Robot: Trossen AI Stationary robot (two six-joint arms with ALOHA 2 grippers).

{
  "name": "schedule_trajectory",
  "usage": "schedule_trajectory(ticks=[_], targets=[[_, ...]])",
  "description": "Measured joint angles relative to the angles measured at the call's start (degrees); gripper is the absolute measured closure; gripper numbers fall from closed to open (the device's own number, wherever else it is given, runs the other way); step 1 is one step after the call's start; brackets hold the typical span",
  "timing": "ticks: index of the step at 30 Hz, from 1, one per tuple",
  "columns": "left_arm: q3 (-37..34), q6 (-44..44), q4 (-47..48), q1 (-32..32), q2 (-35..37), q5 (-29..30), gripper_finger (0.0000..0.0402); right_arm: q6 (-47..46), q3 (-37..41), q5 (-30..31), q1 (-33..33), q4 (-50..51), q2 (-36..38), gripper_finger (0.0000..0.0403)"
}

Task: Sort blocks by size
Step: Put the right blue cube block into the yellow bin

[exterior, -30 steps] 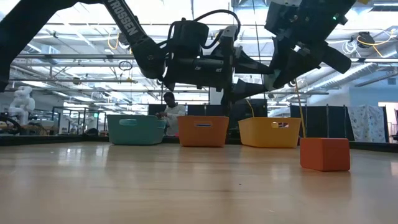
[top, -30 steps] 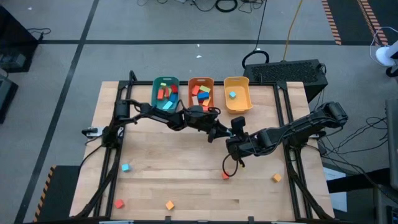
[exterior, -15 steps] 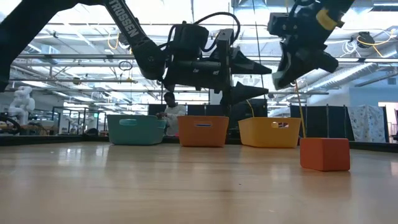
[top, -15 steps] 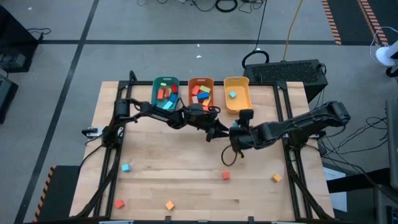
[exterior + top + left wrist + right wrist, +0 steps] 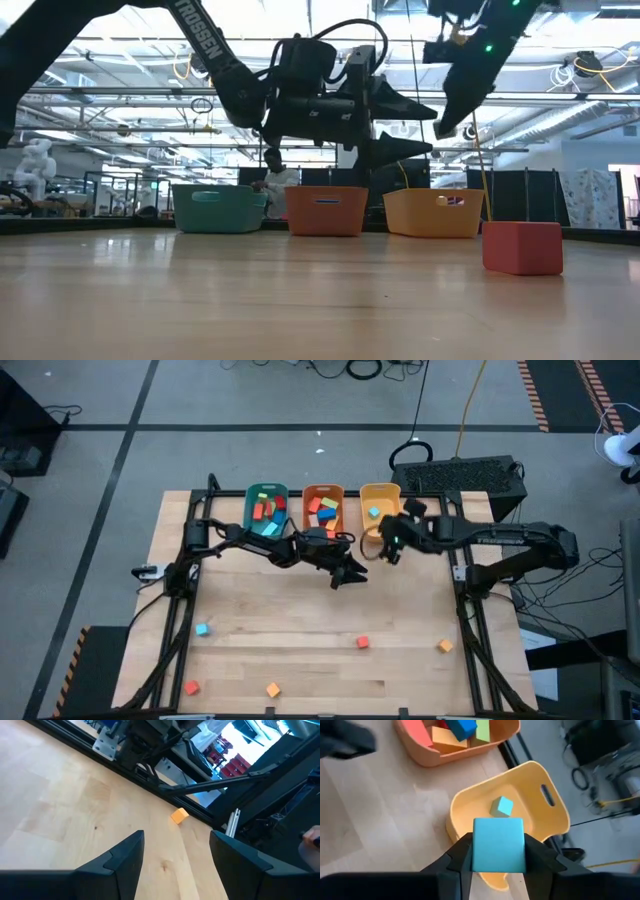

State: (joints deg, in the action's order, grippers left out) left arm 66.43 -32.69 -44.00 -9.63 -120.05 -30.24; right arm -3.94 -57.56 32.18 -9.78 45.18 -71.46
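here the right gripper (image 5: 497,865) pinches a light blue cube (image 5: 498,844) over the yellow bin's (image 5: 555,815) near rim; carry it further over the bin's middle, beside the cube already inside (image 5: 501,806), before letting go. the left gripper (image 5: 175,855) hangs open and empty near the table's middle.

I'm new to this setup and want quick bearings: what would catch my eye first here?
The right hand grips a light blue cube above the yellow bin, where one small cube already lies. The left hand hangs open over mid-table, in front of the orange bin. Loose blocks, like the red cube, dot the table's near edge.
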Motion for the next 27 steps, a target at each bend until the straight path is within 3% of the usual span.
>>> schedule_trajectory(ticks=[12,19,27], targets=[[0.00,0.02,-0.04,0.73,0.00,-0.02,0.0175,4.63,0.00,-17.36,-18.70,-11.78,-5.37,0.0287],[0.00,0.04,-0.06,0.73,0.00,0.00,0.0175,4.62,0.00,-21.74,-25.76,-13.94,-13.76,0.0287],[0.00,0.50,-0.06,0.73,0.00,0.00,0.0175,5.53,0.00,-25.18,-28.91,-18.05,-21.92,0.0287]])
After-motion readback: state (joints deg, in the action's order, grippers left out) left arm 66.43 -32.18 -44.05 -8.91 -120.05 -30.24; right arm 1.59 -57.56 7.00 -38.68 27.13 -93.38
